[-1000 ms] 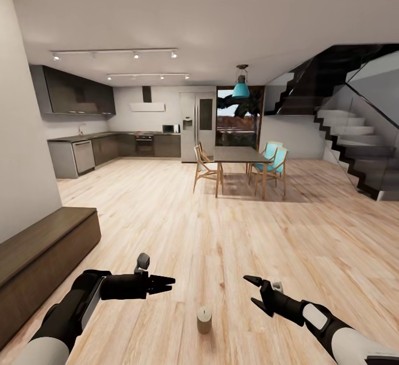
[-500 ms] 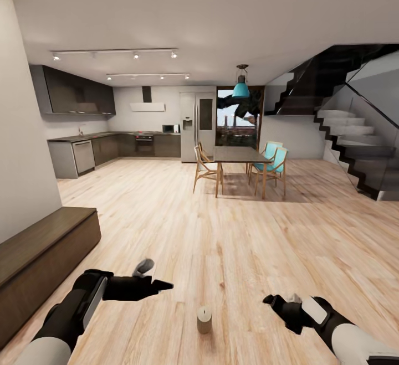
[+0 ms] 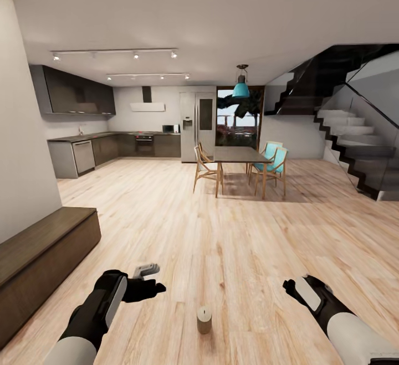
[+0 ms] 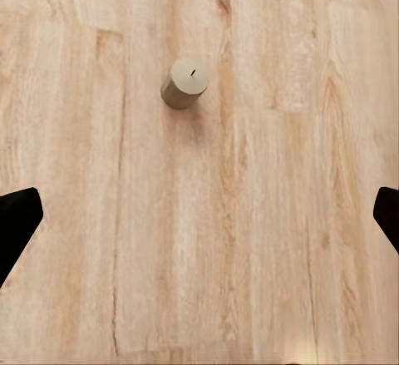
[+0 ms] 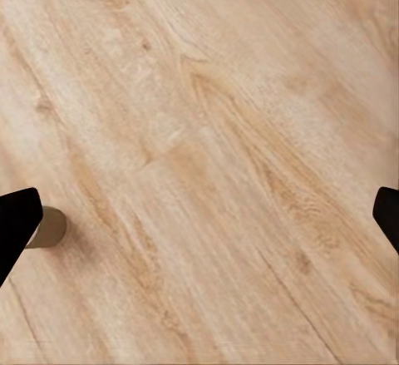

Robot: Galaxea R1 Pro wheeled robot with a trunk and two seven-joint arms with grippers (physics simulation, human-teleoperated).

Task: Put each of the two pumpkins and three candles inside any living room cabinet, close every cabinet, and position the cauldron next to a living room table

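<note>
Between the grippers, a candle (image 3: 204, 319) stands upright on the floor (image 3: 233, 243); left gripper (image 4: 199, 215) and right gripper (image 5: 199, 215) hang wide open, empty, drawn back from it.

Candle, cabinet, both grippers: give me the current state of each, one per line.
candle: upright on the wood floor, unheld, between the two arms.
cabinet: front panels closed, top bare.
left gripper: open, pointing down at the floor, holding nothing; candle lies beyond its fingertips.
right gripper: open, empty, over bare floor, with the candle at the view's edge.
</note>
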